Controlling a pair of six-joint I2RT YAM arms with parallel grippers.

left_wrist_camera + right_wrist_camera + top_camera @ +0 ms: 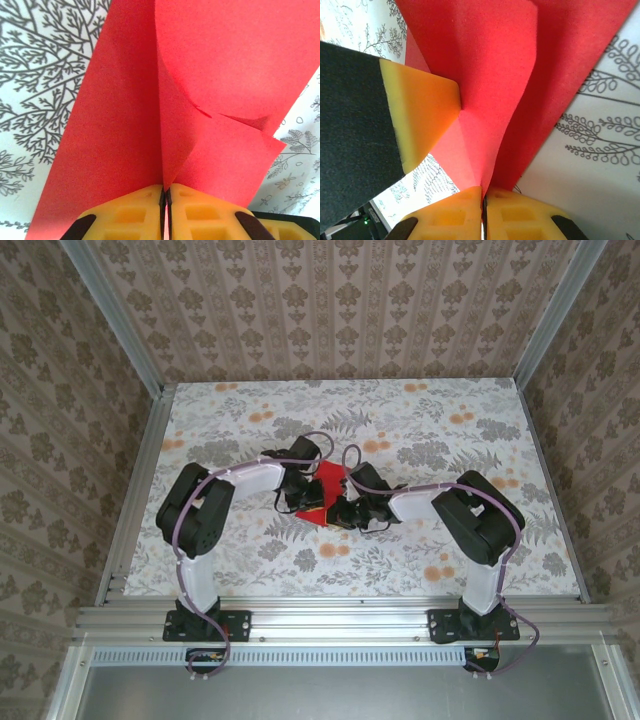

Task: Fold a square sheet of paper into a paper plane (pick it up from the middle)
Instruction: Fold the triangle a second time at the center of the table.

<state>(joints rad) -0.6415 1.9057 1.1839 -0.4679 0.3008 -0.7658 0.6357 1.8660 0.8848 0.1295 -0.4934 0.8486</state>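
Left gripper [166,195] and right gripper [483,196] are both pinched shut on the square sheet of paper [326,487], at the middle of the bench [470,570]. It looks light and floppy and probably tears easily, so gripping close to the crease seems smartest.

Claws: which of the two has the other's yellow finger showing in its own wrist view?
The right claw: in its view a yellow finger of the left claw touches the red paper. Both claws are shut on that paper.
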